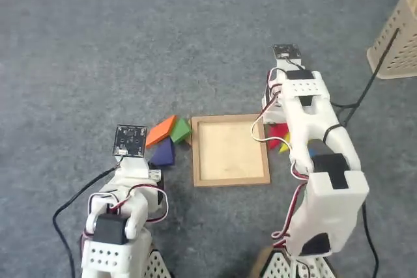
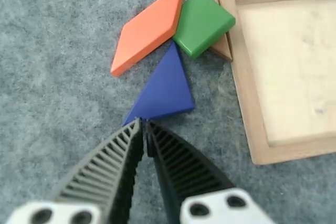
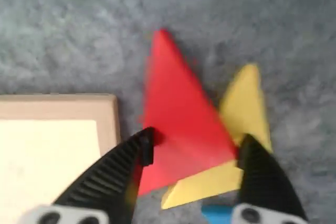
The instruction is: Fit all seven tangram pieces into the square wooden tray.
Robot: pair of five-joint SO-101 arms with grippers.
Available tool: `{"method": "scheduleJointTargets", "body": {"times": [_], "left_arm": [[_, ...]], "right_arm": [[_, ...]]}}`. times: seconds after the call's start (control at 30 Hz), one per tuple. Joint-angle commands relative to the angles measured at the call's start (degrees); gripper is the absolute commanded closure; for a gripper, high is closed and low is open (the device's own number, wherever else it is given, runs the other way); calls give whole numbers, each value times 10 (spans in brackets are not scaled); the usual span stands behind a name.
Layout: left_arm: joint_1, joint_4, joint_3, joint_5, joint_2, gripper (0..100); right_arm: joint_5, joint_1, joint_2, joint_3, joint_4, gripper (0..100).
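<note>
**Desk:** Where is the left gripper (image 2: 143, 125)?

**Photographer:** Low over the grey carpet (image 2: 52, 77), its jaws pressed together with nothing between them. The tips sit at the near corner of the blue triangle (image 2: 165, 87). Beyond that lie the orange piece (image 2: 149, 27) and the green square (image 2: 203, 22), edge to edge. The green square overlaps a brown piece (image 2: 223, 50) that rests against the tray (image 2: 247, 93).

**Desk:** And the right gripper (image 3: 197, 145)?

**Photographer:** Spread wide, astride the broad end of the red triangle (image 3: 178, 114), with one finger (image 3: 115, 177) on each side. Whether they press on it cannot be told. The red triangle overlaps a yellow triangle (image 3: 244, 103), and a light-blue piece (image 3: 218, 214) lies just beside them. All three are on the carpet off the tray's right side.

**Desk:** The tray itself?

**Photographer:** Flat between the two arms, with the blue, orange and green pieces off its left side.
</note>
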Motion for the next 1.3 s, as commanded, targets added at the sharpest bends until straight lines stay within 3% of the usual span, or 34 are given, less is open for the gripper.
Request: {"method": "scheduleJointTargets", "body": {"times": [0.0, 0.33, 0.6, 0.97, 1.17, 1.27], "left_arm": [[-2, 3, -5, -2, -9, 987], [-2, 3, -5, -2, -9, 987], [-2, 3, -5, -2, -9, 987], [-2, 3, -5, -2, -9, 987], [-2, 3, -5, -2, -9, 987], [-2, 3, -5, -2, -9, 987]], "right_arm": [[-7, 3, 14, -15, -15, 857], [-7, 4, -24, -14, -8, 863], [-4, -2, -79, -11, -3, 969], [-2, -86, -74, -11, 0, 966], [-2, -87, -53, -11, -5, 873], [-2, -87, -21, -14, -15, 924]]}}
